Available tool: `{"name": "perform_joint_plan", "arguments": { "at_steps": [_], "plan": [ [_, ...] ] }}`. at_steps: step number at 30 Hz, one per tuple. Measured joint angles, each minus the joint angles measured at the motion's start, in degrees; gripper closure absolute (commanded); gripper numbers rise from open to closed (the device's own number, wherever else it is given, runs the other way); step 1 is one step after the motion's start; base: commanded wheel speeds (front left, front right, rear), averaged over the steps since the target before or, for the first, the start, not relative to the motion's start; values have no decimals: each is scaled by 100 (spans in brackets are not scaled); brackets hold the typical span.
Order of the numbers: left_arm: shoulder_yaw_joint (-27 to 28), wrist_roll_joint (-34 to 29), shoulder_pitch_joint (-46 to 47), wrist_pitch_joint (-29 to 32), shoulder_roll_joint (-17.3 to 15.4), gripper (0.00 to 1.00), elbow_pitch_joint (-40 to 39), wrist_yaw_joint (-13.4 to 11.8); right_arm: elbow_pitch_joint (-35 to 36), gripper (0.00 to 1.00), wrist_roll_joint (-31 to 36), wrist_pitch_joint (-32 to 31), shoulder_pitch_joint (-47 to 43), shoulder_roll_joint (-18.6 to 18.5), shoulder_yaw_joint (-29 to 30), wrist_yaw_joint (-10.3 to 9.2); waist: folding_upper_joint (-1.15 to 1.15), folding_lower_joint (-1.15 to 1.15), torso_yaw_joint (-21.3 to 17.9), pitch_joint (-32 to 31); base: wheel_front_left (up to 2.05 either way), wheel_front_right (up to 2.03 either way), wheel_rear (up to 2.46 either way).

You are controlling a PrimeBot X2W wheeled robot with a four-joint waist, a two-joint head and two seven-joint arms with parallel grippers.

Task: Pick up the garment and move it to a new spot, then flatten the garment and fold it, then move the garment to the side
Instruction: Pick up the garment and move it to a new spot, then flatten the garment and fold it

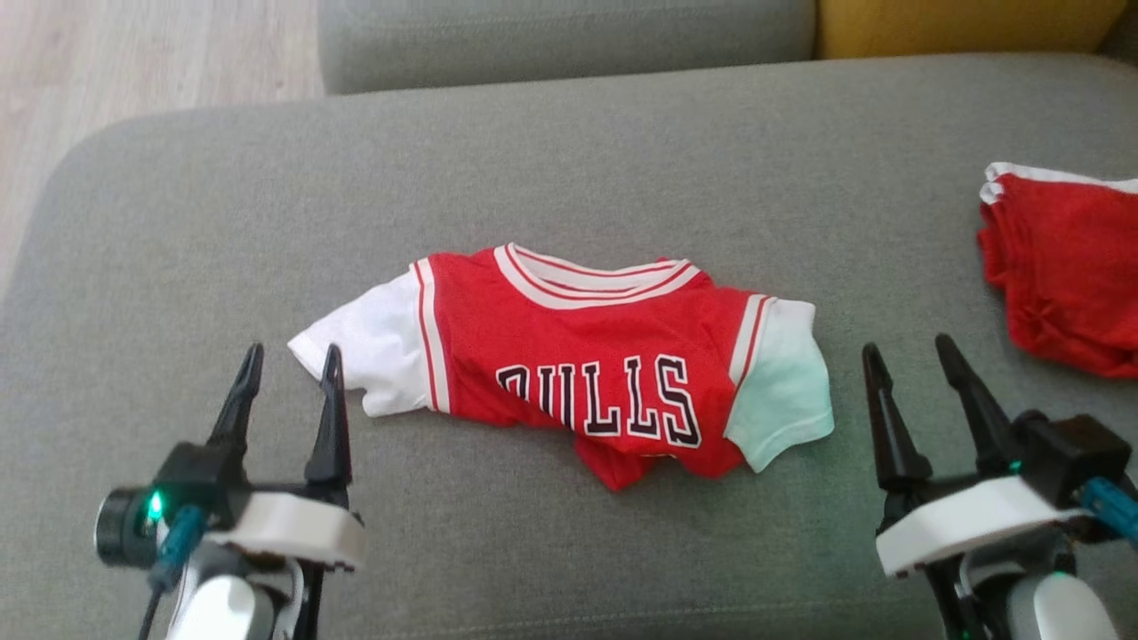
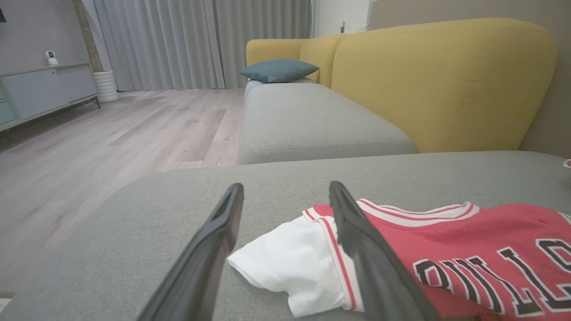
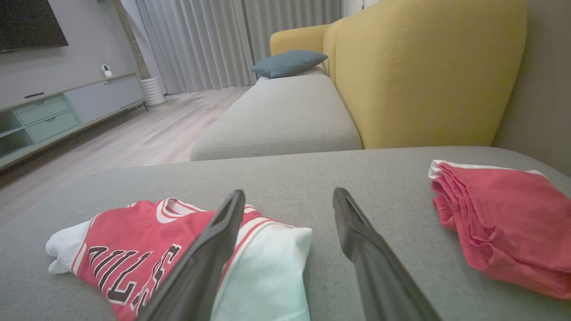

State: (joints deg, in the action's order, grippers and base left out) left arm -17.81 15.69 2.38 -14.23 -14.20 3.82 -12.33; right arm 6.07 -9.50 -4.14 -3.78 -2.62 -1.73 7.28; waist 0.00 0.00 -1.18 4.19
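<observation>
L pincer (image 1: 293, 351) at lower left of head view: jaws wide apart, nothing between them, fingers pointing away from the robot; its inner fingertip lies just beside the garment's white sleeve, and contact cannot be judged. In left wrist view the L pincer (image 2: 285, 185) frames that sleeve, w/ the inner finger crossing the red-and-white trim. R pincer (image 1: 907, 345) at lower right: likewise fully spread and empty, near but apart from the pale sleeve on that side; in right wrist view the R pincer (image 3: 289, 191) has one finger across that sleeve. Between the two pincers lies the jersey (image 1: 578, 356) (image 2: 446, 240) (image 3: 120, 240), red w/ white sleeves and dark lettering, front up, collar away from the robot, approx. at the ctr. of the grey sofa seat (image 1: 569, 160); its lower part appears tucked under. Farther right, well apart, a folded red garment (image 1: 1067, 276) (image 3: 499, 218) rests on the same seat. Beyond: yellow backrest (image 2: 441, 80), teal pillow (image 2: 279, 70), wood floor (image 1: 133, 53).
</observation>
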Motion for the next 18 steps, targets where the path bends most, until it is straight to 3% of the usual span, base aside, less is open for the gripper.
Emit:
{"name": "perform_joint_plan", "arguments": {
  "at_steps": [18],
  "plan": [
    [-73,-14,-490,165,-81,0,-357,-191,81,0,0,-168,-291,1,37,0,0,0,-66,-273,0,0,0]
  ]
}}
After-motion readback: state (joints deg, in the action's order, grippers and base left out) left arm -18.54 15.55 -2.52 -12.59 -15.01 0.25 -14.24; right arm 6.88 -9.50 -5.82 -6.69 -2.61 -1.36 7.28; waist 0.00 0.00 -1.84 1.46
